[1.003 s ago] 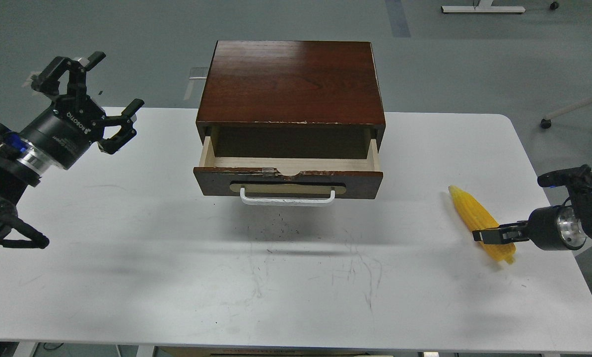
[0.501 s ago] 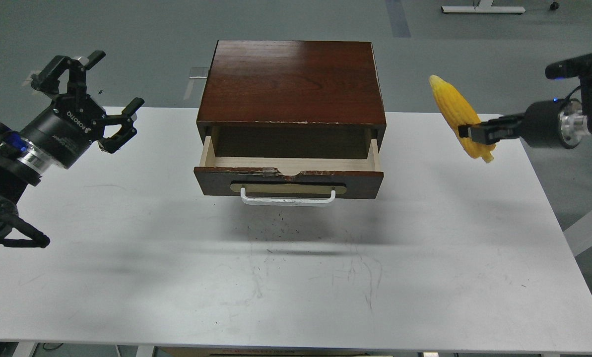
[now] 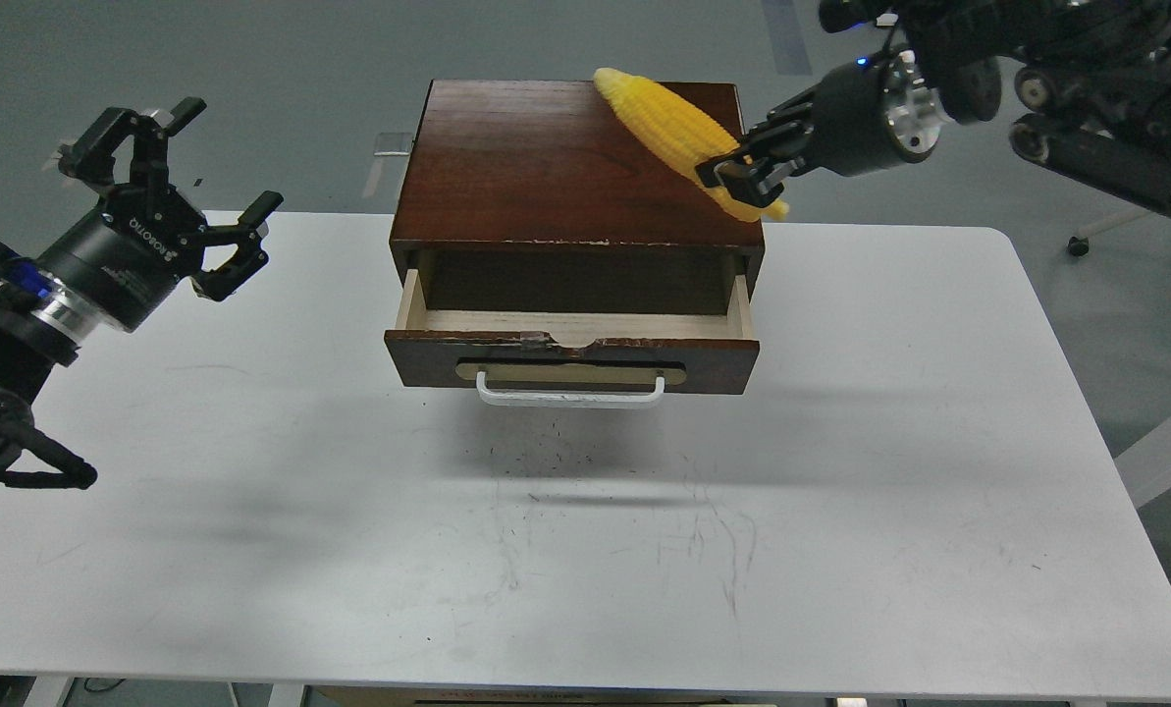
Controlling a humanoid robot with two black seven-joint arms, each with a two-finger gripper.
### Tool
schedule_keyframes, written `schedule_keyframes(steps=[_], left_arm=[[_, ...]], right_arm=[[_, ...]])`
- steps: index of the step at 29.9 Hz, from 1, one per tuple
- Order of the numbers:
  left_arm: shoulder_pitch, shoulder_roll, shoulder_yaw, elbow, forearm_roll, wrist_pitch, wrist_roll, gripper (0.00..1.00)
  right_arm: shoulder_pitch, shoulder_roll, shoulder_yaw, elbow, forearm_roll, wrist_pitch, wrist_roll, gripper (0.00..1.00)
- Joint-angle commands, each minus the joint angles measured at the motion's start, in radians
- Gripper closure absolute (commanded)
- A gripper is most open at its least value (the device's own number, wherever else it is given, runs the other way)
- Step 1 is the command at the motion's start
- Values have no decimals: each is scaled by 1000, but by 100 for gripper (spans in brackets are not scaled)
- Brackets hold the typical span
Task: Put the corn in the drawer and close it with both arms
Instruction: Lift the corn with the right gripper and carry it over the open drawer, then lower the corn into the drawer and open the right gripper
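Observation:
The corn, a yellow cob, hangs in the air above the back right part of the brown cabinet top. My right gripper is shut on the corn's thick end. The drawer stands pulled partly open, its pale inside empty, white handle at the front. My left gripper is open and empty, held above the table's left side, well left of the drawer.
The white table carries the cabinet at its back middle. Faint scuff marks lie in front of the drawer. My right arm's links reach in from the top right. Grey floor lies beyond the table.
My right gripper has lifted the corn off the table's right side and carried it up and left, over the cabinet top. The left arm has barely moved. The drawer has stayed as it was.

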Motion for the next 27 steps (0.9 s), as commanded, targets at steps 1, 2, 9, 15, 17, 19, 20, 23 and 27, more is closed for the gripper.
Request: schedule_keyframes(steps=[1,2,9,15,17,19,20,23,27], left_arm=[[0,3,0,-2,0,0,0,0],[0,6,0,-3,0,0,0,0],[0,14,0,-5,1,0,0,0],[0,23,0,-9,1,0,0,0],[0,23,2,-9,1,0,0,0],[0,23,2,-9,1,0,0,0],[0,23,0,-9,1,0,0,0],[0,23,0,-9,1,0,0,0],[2,26,2,-9,1,0,0,0]], right_arm=[[48,82,-45,18,-10,-27,0,76],[64,104,-73,29,-12,-63,0,76],[83,196,-202,40,-96,-231,0,76],[55,239,-283,23,-119,-327,0,76],[39,250,-286,17,-118,-333,0,76],[23,259,-290,9,-118,-333,0,76],[20,260,-290,5,-118,-333,0,75],[9,271,-290,-12,-118,-333,0,70],[6,280,-290,-20,-118,-333,0,54]])
